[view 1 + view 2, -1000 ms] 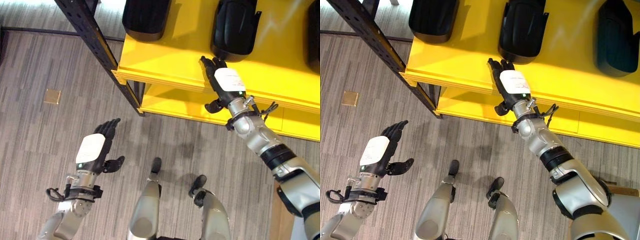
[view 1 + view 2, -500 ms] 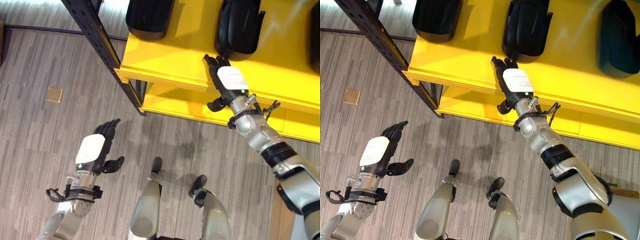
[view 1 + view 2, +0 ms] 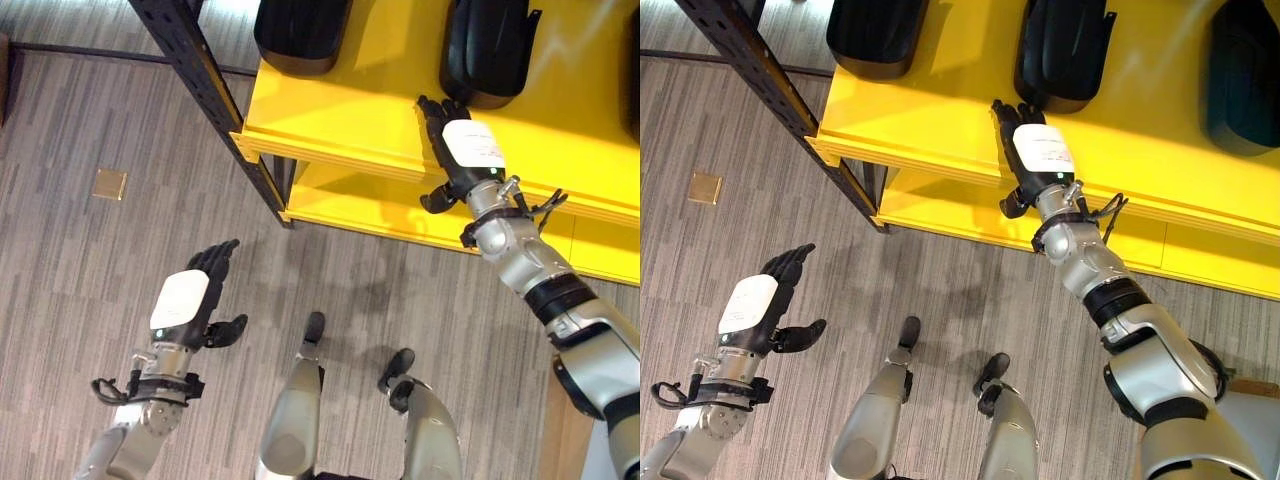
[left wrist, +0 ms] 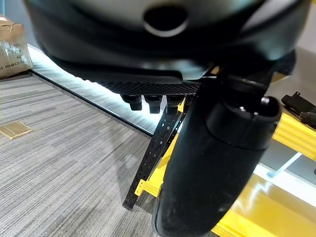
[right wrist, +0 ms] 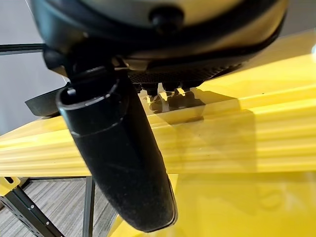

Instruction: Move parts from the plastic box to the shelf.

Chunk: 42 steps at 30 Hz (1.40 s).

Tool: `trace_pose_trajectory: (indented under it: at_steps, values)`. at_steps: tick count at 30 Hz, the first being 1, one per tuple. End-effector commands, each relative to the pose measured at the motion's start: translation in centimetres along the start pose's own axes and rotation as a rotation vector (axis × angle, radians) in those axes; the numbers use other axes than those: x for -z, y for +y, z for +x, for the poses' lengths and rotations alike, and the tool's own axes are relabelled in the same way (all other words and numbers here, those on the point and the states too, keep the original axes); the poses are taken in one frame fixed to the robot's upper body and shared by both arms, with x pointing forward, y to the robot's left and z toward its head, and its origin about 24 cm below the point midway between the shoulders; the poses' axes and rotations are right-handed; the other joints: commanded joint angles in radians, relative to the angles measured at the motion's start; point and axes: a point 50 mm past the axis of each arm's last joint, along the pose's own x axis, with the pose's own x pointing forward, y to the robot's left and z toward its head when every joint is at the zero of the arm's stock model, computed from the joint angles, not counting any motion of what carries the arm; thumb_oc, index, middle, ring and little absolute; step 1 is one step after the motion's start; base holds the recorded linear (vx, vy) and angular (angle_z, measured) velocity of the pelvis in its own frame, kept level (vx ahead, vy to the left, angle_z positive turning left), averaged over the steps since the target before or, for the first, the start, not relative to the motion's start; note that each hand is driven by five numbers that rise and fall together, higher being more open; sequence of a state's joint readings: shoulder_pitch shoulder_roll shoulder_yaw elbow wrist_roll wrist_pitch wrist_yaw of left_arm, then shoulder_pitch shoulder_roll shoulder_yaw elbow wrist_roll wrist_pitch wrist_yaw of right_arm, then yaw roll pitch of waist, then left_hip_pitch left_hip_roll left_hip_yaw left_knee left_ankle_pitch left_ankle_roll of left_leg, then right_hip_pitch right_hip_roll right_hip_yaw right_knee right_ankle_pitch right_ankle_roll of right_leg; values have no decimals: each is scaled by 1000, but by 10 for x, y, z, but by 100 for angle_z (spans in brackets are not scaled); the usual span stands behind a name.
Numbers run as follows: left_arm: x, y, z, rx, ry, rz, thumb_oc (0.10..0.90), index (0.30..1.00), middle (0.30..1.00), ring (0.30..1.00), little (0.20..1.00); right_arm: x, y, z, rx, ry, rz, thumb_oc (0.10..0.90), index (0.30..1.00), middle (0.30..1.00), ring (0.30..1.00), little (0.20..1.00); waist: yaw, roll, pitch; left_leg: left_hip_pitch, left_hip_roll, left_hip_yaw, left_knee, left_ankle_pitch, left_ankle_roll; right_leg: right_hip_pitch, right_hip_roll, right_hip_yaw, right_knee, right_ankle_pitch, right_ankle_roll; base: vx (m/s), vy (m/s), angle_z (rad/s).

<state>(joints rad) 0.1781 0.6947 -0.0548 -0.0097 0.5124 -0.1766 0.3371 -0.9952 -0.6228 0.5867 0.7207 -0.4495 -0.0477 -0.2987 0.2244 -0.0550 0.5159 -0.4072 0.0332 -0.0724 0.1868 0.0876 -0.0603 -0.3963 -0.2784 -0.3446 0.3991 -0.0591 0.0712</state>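
Right hand (image 3: 468, 152) reaches over the front edge of the yellow shelf (image 3: 330, 110), palm down, fingers (image 3: 432, 108) straight and together, holding nothing; fingertips just short of the middle black part (image 3: 487, 50), contact not clear. Thumb hangs below the shelf lip. Another black part (image 3: 300, 30) sits further left on the same shelf level, a third (image 3: 1244, 70) to the right. Black perforated upright (image 3: 205, 95) stands at the shelf's left corner. Left hand (image 3: 188, 300) hovers low over the grey floor (image 3: 90, 270), fingers extended and relaxed, empty. Small tan plate (image 3: 109, 184) lies on the floor
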Motion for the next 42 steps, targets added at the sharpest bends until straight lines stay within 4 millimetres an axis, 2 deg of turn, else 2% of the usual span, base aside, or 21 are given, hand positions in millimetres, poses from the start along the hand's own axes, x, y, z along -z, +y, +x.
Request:
trace_pose_trajectory:
  at_steps: [1, 3, 4, 5, 6, 8, 10, 11, 12, 13, 14, 15, 16, 19, 22, 23, 24, 25, 30, 42]
  values:
    - [-7, 21, 0, -68, -65, -18, 900, 1000, 1000, 1000, 1000, 12, -32, 12, 81, 45, -48, 900, 1000, 1000, 1000, 1000, -7, 8, -50, 30, 42, -85, 23, -97, 1, -12, -35, 81, -87, 132, 76, 0, 0, 0]
    - [-7, 20, 1, -71, -58, -22, 900, 1000, 1000, 1000, 1000, 7, -24, 6, 72, 23, 0, 900, 1000, 1000, 1000, 1000, -14, 5, -49, 26, 41, -83, 23, -91, 2, -14, -35, 82, -88, 137, 73, 0, 0, 0]
    - [-5, 19, 1, -78, -38, -28, 900, 1000, 1000, 1000, 1000, -4, -12, -3, 60, -16, 101, 900, 1000, 1000, 1000, 1000, -23, 3, -49, 31, 44, -82, 26, -98, 2, -12, -32, 85, -83, 129, 74, 0, 0, 0]
    - [-4, 19, 0, -78, -32, -29, 900, 1000, 1000, 1000, 1000, -7, -6, -10, 56, -25, 151, 900, 1000, 1000, 1000, 1000, -27, -2, -53, 27, 42, -82, 23, -90, 3, -13, -33, 84, -89, 137, 73, 0, 0, 0]
    - [-4, 16, 0, -82, -15, -45, 900, 1000, 1000, 1000, 1000, -26, 17, -33, 9, -88, 332, 900, 1000, 1000, 1000, 1000, -44, -10, -57, 36, 47, -79, 27, -101, 3, -6, -29, 88, -82, 127, 74, 0, 0, 0]
    - [-6, 14, -2, -78, -13, -55, 900, 1000, 1000, 1000, 1000, -35, 27, -51, -16, -114, 472, 900, 1000, 1000, 1000, 1000, -53, -19, -63, 39, 47, -77, 24, -94, 3, -1, -29, 87, -89, 134, 74, -14, 16, -9]
    - [-14, 10, -7, -64, -29, -144, 900, 1000, 1000, 1000, 1000, -47, 47, -83, -93, -129, 754, 900, 1000, 1000, 1000, 1000, -69, -35, -72, 62, 50, -73, 19, -102, 1, 28, -27, 85, -93, 125, 77, -7, 12, -10]
    - [-18, 8, -9, -60, -27, -218, 900, 1000, 1000, 1000, 1000, -49, 51, -92, -116, -123, 859, 900, 1000, 1000, 1000, 1000, -73, -40, -76, 69, 49, -73, 12, -94, 1, 38, -29, 82, -101, 132, 77, 9, 7, -12]
    - [-25, 3, -11, -42, -15, -485, 900, 1000, 1000, 1000, 1000, -48, 56, -113, -147, -96, 1104, 900, 1000, 1000, 1000, 1000, -82, -46, -87, 101, 46, -75, -1, -90, -1, 78, -33, 72, -118, 134, 81, 9, 20, -11]
    - [-28, -2, -11, -38, 1, -636, 900, 1000, 1000, 1000, 1000, -48, 59, -122, -155, -76, 1209, 900, 1000, 1000, 1000, 1000, -85, -46, -91, 115, 43, -75, -6, -87, -2, 98, -34, 66, -124, 136, 82, 35, 21, -9]
    - [-29, -6, -12, -15, 14, -735, 900, 1000, 1000, 1000, 1000, -48, 62, -129, -178, -72, 1256, 900, 1000, 1000, 1000, 1000, -89, -44, -95, 129, 42, -76, -13, -86, -2, 115, -36, 61, -130, 136, 83, 47, 20, -2]
    - [-33, -16, -15, 29, 48, -976, 900, 1000, 1000, 1000, 1000, -48, 68, -142, -222, -50, 1345, 900, 1000, 1000, 1000, 1000, -95, -39, -108, 160, 38, -79, -24, -87, -2, 154, -37, 43, -143, 134, 86, 62, 4, 2]
    - [-32, -24, -22, 65, 85, -1099, 900, 1000, 1000, 1000, 1000, -42, 70, -154, -240, -20, 1382, 900, 1000, 1000, 1000, 1000, -101, -35, -128, 191, 36, -84, -42, -84, -1, 194, -34, 28, -163, 133, 90, 75, -9, 4]
    - [-30, -40, -35, 148, 159, -1294, 900, 1000, 1000, 1000, 1000, -35, 75, -174, -274, 28, 1412, 900, 1000, 1000, 1000, 1000, -117, -25, -181, 231, 35, -90, -73, -74, -4, 258, -26, -4, -220, 139, 98, 60, -18, 16]
    - [-23, -49, -56, 222, 233, -1418, 900, 1000, 1000, 1000, 1000, -27, 80, -206, -345, 99, 1456, 900, 1000, 1000, 1000, 1000, -132, -7, -292, 297, 44, -91, -140, -58, -12, 352, 3, -38, -321, 143, 106, 76, -35, 18]
    - [-21, -47, -61, 214, 241, -1410, 900, 1000, 1000, 1000, 1000, -25, 81, -213, -353, 124, 1470, 900, 1000, 1000, 1000, 1000, -137, 1, -338, 319, 52, -88, -168, -48, -14, 376, 11, -43, -352, 145, 108, 60, -55, 13]
    - [-18, -51, -67, 191, 277, -1436, 900, 1000, 1000, 1000, 1000, -25, 82, -218, -352, 137, 1482, 900, 1000, 1000, 1000, 1000, -141, 7, -376, 337, 59, -82, -195, -39, -16, 395, 19, -45, -382, 149, 109, 36, -35, 6]
    - [-18, -51, -67, 191, 278, -1436, 900, 1000, 1000, 1000, 1000, -25, 82, -218, -353, 138, 1482, 900, 1000, 1000, 1000, 1000, -141, 8, -377, 340, 60, -82, -199, -37, -17, 397, 20, -45, -386, 151, 108, 4, -35, -1]
    - [-20, -62, -74, 122, 340, -1505, 900, 1000, 1000, 1000, 1000, -28, 87, -216, -331, 163, 1489, 900, 1000, 1000, 1000, 1000, -145, 23, -454, 378, 74, -65, -235, -26, -19, 425, 33, -34, -420, 154, 106, 2, -32, -10]
    - [-18, -71, -82, 163, 384, -1482, 900, 1000, 1000, 1000, 1000, -32, 92, -216, -371, 168, 1506, 900, 1000, 1000, 1000, 1000, -156, 38, -495, 416, 87, -50, -246, -28, -20, 450, 44, -8, -436, 158, 102, 8, -9, -3]
